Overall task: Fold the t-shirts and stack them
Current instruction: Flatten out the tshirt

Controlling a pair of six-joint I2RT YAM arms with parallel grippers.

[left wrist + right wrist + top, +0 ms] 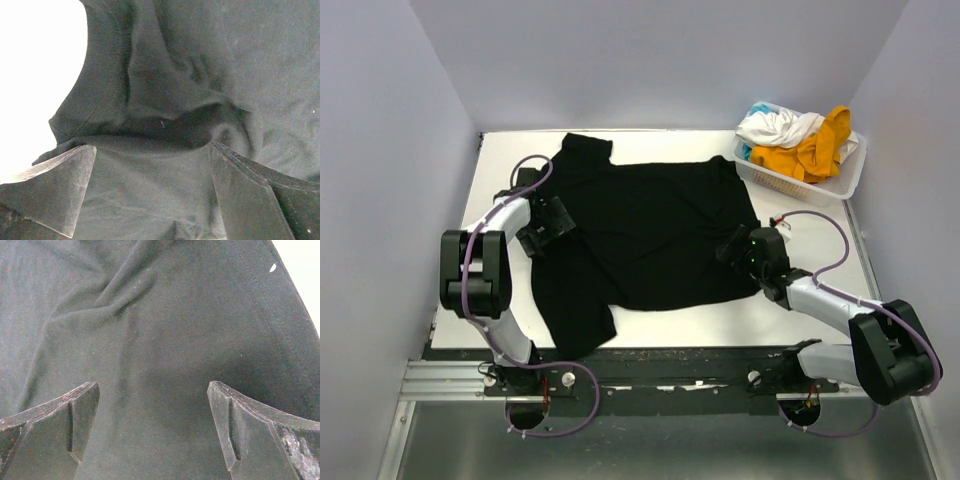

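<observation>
A large black t-shirt [650,225] lies spread across the white table [500,165], with one sleeve at the back left and one part hanging toward the front left. My left gripper [560,222] is open at the shirt's left side, and in the left wrist view [152,147] rumpled black fabric [200,75] lies between its wide-apart fingers. My right gripper [732,248] is open at the shirt's right edge, and in the right wrist view [153,385] it stands over flat black fabric [150,315] near a stitched hem.
A white slotted basket [790,185] stands at the back right corner. It holds a white shirt [775,125], a mustard-yellow shirt [815,150] and a bit of teal fabric [747,152]. Grey walls close in the table on three sides.
</observation>
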